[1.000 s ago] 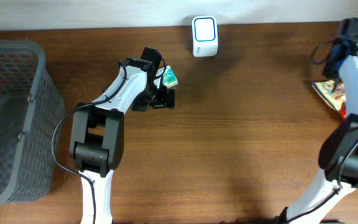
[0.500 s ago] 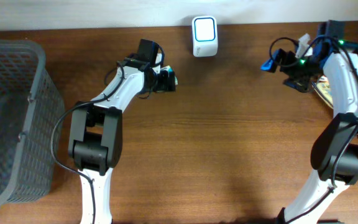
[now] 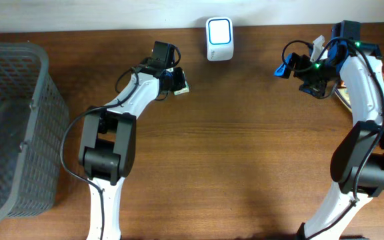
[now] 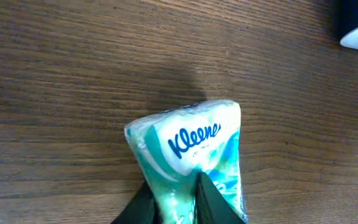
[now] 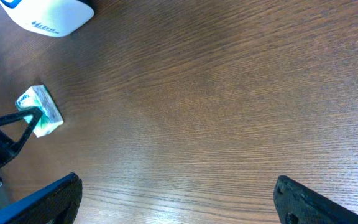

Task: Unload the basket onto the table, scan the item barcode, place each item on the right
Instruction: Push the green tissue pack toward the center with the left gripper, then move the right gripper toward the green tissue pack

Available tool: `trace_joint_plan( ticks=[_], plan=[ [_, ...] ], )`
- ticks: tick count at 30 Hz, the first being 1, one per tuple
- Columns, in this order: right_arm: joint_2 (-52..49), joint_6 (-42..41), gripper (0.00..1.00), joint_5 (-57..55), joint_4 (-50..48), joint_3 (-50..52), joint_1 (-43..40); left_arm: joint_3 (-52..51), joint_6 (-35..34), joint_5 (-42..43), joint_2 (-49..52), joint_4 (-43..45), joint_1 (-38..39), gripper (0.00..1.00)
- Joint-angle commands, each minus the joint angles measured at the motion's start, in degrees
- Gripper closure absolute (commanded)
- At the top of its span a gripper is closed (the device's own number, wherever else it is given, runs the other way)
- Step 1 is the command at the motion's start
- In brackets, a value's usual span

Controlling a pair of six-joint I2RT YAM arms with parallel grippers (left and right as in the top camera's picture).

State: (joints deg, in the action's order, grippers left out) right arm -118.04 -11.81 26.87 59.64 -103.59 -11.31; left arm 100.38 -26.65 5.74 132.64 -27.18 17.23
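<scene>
At worktop's far edge, overhead: my left pincer (image 3: 174, 81) pinching tissue pack (image 3: 181, 85); scanner (image 3: 219, 39) just beyond, to its right; left arm nearer. Left wrist: pack's long axis pointing away from fingers (image 4: 211, 202). Right wrist: my right pincer (image 5: 176, 183) spread wide, empty.

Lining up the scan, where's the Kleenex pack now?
Overhead, the Kleenex pack sits pinched in the left gripper, left of the white scanner by the far edge of the table.

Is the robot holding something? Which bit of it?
The left end effector pinches the tissue pack by one short end. The right end effector is open, holding nothing.
</scene>
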Motion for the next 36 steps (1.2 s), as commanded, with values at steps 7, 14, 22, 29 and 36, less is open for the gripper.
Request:
trace_joint_plan(
  ticks=[7,14,22,29,36],
  plan=[
    [0.6,0.2,0.01,-0.6,0.0,0.3,0.0,-0.5,0.6,23.7,-2.0,-22.6,0.0,1.00],
    [0.6,0.2,0.01,-0.6,0.0,0.3,0.0,-0.5,6.3,17.3,-3.0,-35.4,10.8,1.00],
    [0.6,0.2,0.01,-0.6,0.0,0.3,0.0,4.8,7.5,14.3,-3.0,-47.1,6.8,0.30],
    [0.6,0.2,0.01,-0.6,0.0,0.3,0.0,21.8,10.2,3.4,-4.4,-55.1,-1.2,0.01],
    [0.6,0.2,0.02,-0.6,0.0,0.3,0.0,21.7,9.6,3.2,-4.3,-53.1,-9.8,0.01]
  ],
)
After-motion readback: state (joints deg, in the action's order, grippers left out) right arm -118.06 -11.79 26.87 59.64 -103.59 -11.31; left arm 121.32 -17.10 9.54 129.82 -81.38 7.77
